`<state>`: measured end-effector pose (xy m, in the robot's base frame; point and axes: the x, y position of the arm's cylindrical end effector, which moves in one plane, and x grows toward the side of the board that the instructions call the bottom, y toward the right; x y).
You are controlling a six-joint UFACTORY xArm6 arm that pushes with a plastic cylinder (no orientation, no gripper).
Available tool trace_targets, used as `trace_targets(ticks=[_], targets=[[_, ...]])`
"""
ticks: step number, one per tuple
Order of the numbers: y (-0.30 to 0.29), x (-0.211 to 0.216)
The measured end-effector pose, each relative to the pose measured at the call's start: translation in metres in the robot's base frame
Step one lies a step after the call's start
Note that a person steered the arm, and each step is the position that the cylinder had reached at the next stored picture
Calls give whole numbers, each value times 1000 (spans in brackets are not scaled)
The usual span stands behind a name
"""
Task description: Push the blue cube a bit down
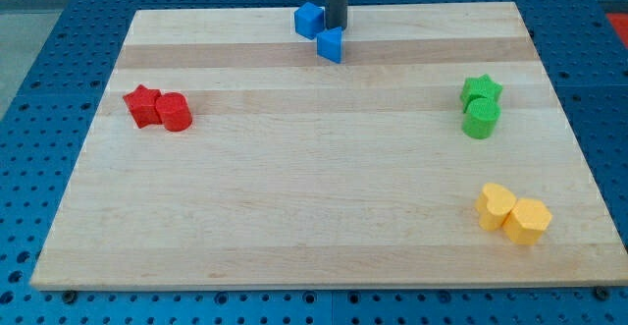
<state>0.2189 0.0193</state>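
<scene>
The blue cube (309,20) sits near the view's top edge of the wooden board (314,217), a little left of centre. A second blue block (331,44), which looks like a triangular wedge, lies just below and to the right of it. My tip (336,27) stands right beside the cube's right side and just above the wedge, close to or touching both. The dark rod rises straight up from it and out of the view's top.
A red star (143,105) and a red cylinder (176,112) touch at the view's left. A green star (481,90) and a green cylinder (481,119) sit at the right. Two yellow blocks (497,206) (527,220) lie at the lower right.
</scene>
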Motion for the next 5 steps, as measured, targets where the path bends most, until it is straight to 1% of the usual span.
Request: trace_targets(ticks=[1, 3, 5], targets=[[-6, -25], [-49, -26], [-52, -21]])
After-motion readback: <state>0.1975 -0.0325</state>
